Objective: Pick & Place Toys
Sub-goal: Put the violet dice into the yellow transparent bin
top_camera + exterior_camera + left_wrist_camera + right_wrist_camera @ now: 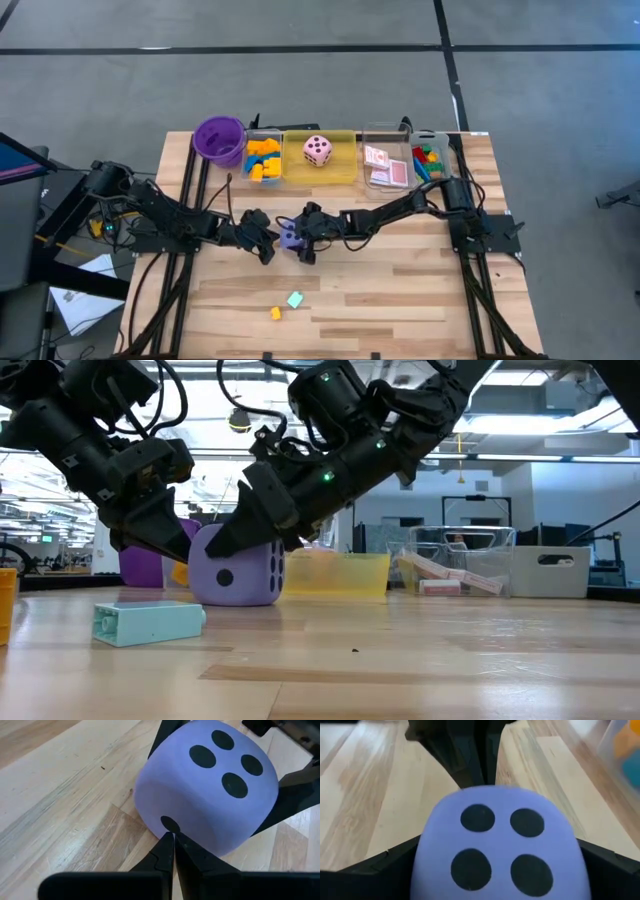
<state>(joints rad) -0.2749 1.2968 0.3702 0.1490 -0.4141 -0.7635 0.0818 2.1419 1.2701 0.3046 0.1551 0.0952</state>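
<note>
From above, both arms meet at mid-table. The purple die (290, 238) sits on the table (400, 300) between them, with the right gripper (302, 240) around it and the left gripper (264, 243) just beside it on the other side. Along the far edge stand a purple cup (219, 139), a tray of blocks (263, 160), a yellow tray with the pink die (318, 151), a clear tray of cards (386, 166) and another of mixed blocks (430, 158); these look like the sorting places. A teal block (295, 299) and a yellow block (276, 313) lie loose near the front, not yet sorted.

At table height, the die (238, 572) rests on the wood, the right gripper (262, 532) reaching down over it and the left gripper (170, 540) close behind.

The left wrist view shows its own fingers (167, 852) pressed together, tip touching the die (207, 785), probably steadying it for the other arm.

The right wrist view shows the die (497, 847) filling the space between its spread fingers (395, 865), which flank both sides; whether they already squeeze it I cannot tell.
</note>
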